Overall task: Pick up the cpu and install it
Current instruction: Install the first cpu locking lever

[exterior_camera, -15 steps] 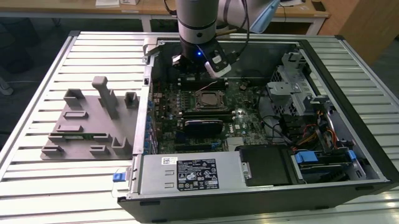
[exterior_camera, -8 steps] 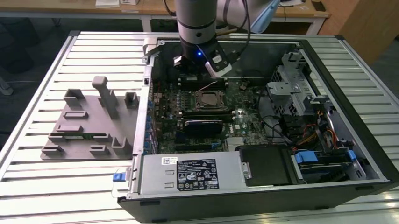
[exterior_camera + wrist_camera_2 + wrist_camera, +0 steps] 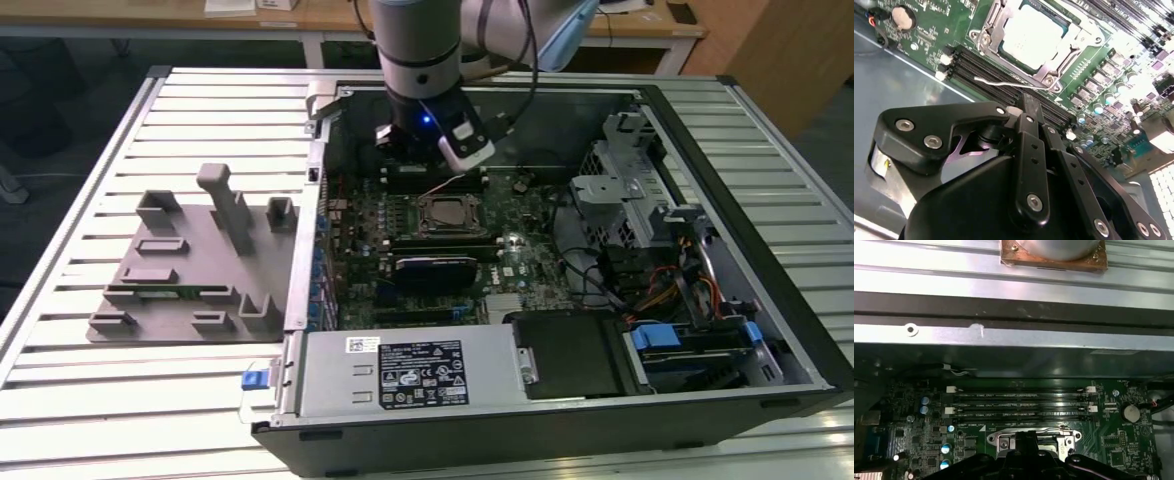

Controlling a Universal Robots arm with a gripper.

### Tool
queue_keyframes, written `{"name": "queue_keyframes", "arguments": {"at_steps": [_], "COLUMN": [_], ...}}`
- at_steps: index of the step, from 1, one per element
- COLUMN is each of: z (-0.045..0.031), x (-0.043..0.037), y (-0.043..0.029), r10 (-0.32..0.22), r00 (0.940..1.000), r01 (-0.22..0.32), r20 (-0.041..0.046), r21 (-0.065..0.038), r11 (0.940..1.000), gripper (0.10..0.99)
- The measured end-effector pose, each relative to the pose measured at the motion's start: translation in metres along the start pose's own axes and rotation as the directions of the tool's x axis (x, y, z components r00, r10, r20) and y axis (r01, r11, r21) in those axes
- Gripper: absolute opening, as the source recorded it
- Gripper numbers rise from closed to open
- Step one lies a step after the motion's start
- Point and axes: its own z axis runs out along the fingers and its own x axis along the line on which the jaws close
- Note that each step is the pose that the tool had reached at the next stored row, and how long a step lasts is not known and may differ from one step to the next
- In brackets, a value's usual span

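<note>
A slatted metal table (image 3: 80,400) of pale ribs carries everything. On the exterior view's left lies a grey plastic fixture plate (image 3: 194,265) with upright blocks and slots. Just beside it, on the exterior view's right, an opened computer case (image 3: 561,260) rests on the slats, reaching almost to the table's near edge.

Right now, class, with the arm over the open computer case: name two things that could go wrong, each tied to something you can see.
1. The cpu already lies in its socket, but the thin metal lever looks unlatched; a nudge might shift the chip.
2. The gripper hangs low above the memory slots beside the socket, so a careless sideways move could strike them or the small capacitors nearby.
</note>
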Motion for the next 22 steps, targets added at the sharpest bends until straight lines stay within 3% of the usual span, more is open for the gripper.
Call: {"name": "queue_keyframes", "arguments": {"at_steps": [3,14,22], "z": [0.0022,0.0156,0.0257], "x": [-0.0011,-0.0167,-0.0169], "y": [-0.0005,-0.0014,0.0079], "r10": [0.018,0.037,0.039], "r00": [0.9998,0.9993,0.9992], "r01": [-0.018,-0.037,-0.039], "r20": [0.0044,0.0090,0.0097], "r21": [0.002,0.005,0.005], "r11": [0.9998,0.9993,0.9992], "gripper": [0.106,0.106,0.106]}}
